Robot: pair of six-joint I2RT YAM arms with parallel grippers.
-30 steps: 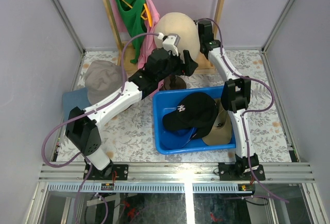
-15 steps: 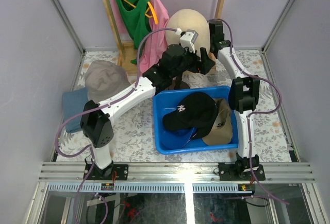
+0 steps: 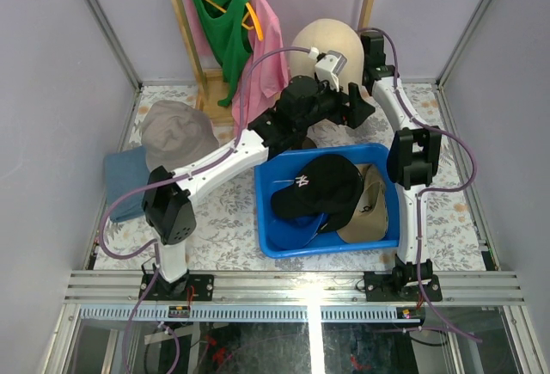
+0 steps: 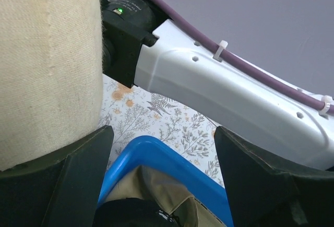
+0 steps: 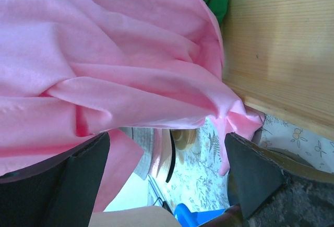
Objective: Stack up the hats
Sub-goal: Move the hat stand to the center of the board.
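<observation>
Handling: black cap [image 3: 322, 183] looks soft, light; I would pinch its crown.
Pincers: left pincer [image 4: 162, 138] and right pincer [image 5: 167, 139] both released, empty.

The bin [image 3: 260, 211] sits on the table [image 3: 223, 228], right of centre. In it, the logo cap [image 3: 318, 187] lies on a second cap [image 3: 309, 223], with a third cap [image 3: 368, 211] to their right. The mannequin head [image 3: 322, 43] stands behind the bin, and the shirts [image 3: 232, 30] hang left of the head. Left of the bin, a bucket hat [image 3: 176, 133] lies partly on a folded blue cloth [image 3: 125, 180].
</observation>
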